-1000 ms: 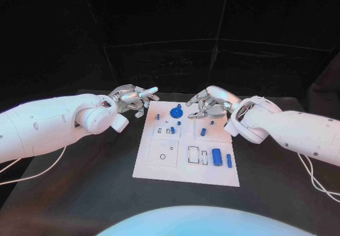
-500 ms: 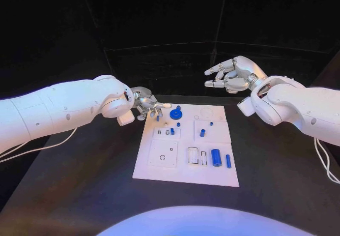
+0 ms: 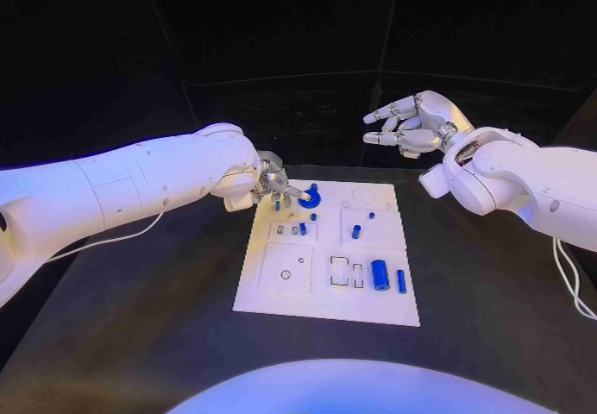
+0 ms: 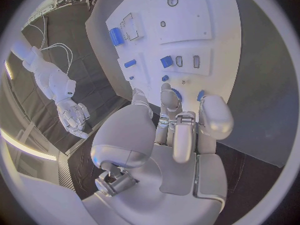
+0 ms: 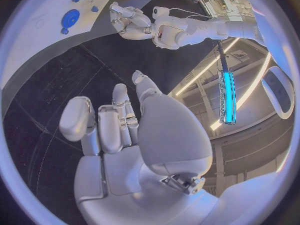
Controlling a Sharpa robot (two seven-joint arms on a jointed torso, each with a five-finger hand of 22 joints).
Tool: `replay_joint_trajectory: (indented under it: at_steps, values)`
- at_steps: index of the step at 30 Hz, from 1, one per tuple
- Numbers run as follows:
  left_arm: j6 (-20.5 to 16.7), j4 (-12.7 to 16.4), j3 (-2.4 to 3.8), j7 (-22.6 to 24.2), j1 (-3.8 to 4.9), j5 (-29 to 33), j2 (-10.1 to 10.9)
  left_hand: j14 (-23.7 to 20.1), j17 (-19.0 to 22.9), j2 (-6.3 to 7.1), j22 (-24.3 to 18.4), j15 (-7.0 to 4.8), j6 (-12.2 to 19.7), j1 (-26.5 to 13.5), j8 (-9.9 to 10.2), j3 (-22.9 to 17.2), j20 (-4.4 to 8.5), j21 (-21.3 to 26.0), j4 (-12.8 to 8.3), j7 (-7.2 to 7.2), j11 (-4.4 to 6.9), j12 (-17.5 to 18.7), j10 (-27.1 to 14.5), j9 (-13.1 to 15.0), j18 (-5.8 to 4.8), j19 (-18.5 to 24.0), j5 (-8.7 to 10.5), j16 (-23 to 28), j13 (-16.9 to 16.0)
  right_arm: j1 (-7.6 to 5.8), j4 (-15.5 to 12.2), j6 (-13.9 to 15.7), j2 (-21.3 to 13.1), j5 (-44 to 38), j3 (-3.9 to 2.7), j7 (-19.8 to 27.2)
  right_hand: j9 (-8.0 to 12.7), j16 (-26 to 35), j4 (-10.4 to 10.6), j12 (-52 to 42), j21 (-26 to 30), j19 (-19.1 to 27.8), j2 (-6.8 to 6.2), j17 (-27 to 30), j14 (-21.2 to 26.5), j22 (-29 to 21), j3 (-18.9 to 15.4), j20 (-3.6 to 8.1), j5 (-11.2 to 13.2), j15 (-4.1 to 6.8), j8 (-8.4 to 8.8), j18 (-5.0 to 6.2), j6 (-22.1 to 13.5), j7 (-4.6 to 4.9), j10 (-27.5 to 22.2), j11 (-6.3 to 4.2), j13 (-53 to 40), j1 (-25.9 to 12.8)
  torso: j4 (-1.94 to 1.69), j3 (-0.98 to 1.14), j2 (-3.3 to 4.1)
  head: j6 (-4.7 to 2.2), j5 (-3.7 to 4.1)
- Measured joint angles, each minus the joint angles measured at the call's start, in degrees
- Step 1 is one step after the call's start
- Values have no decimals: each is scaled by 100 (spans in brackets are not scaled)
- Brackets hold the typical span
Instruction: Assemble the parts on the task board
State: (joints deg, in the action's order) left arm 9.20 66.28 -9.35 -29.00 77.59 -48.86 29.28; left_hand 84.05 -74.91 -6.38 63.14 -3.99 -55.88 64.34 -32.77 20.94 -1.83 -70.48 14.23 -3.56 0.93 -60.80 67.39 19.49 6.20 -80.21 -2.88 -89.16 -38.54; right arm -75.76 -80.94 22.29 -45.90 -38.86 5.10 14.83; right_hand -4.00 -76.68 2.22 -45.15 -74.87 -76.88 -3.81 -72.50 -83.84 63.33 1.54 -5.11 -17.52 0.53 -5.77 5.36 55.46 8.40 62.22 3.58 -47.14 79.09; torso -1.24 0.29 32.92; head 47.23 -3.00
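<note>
Standing blue parts (image 3: 380, 276) in task board (image 3: 326, 299)

No text, label, brand, number or sign can be read anywhere; the task board (image 3: 326, 285) bears outlined recesses but no legible writing

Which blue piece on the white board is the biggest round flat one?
The blue disc at the board's far end, beside the left hand. The other blue pieces are small pegs or cylinders.
</note>
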Motion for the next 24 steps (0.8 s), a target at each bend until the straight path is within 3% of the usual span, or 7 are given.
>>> replay_joint_trajectory:
  at_steps: [7,12,19,22,23,24]
  values:
    - [94,-241,-9,-94,-11,-3,-278,-20,0,-71,125,-20,41,71,-119,-123,21,-102,-32,40,0,-42,39,99,1,-21,0,0,-63,-12,25,11,7,-7,0,-85,-1,30,32,45,34,0,0,30,0,-34,0,0,-20,0,0,-1,0,0,-13,-13,91,0,3,-5,2,32,18]
    - [246,-402,-125,-164,-42,23,-424,0,0,-98,147,-41,63,98,-150,-181,32,-103,-55,59,0,-66,39,135,0,-32,0,-22,-63,-18,32,18,14,-23,1,-161,-1,31,31,86,40,0,0,45,0,-60,0,0,-76,0,0,-1,-1,0,-53,-10,153,0,3,-6,2,67,24]
    - [446,-595,-174,-251,-95,73,-550,0,0,-98,177,-41,103,97,-186,-250,40,-125,-64,61,11,-66,50,172,0,-40,0,-22,-76,-22,44,24,22,-37,1,-232,-1,66,48,106,83,1,0,73,0,-99,17,-2,-178,0,0,-1,0,0,-52,-10,209,0,-3,-7,5,91,32]
    - [508,-663,-179,-277,-125,91,-601,0,0,-98,184,-41,102,97,-218,-265,20,-125,-79,61,20,-66,59,181,1,-60,0,-22,-83,-23,48,27,28,-43,1,-251,5,284,73,207,271,160,0,295,3,-354,41,-9,-214,3,0,3,-1,0,-138,-7,306,0,-3,-7,8,109,35]
    - [523,-680,-180,-282,-131,95,-615,0,0,-98,184,-41,102,97,-218,-265,20,-125,-79,61,20,-66,59,181,1,-60,0,-22,-83,-23,50,28,30,-45,1,-255,5,385,79,250,357,228,0,401,25,-475,48,-3,-214,25,0,85,-1,0,-145,-1,355,0,-3,-7,9,113,36]
    - [535,-696,-180,-287,-136,99,-628,0,0,-98,184,-41,102,97,-218,-265,20,-125,-79,61,20,-66,59,181,1,-60,0,-22,-83,-23,52,29,32,-46,1,-258,5,522,97,311,478,304,0,541,69,-636,65,-9,-214,39,0,90,-14,13,-145,-1,433,0,-3,-7,9,118,37]
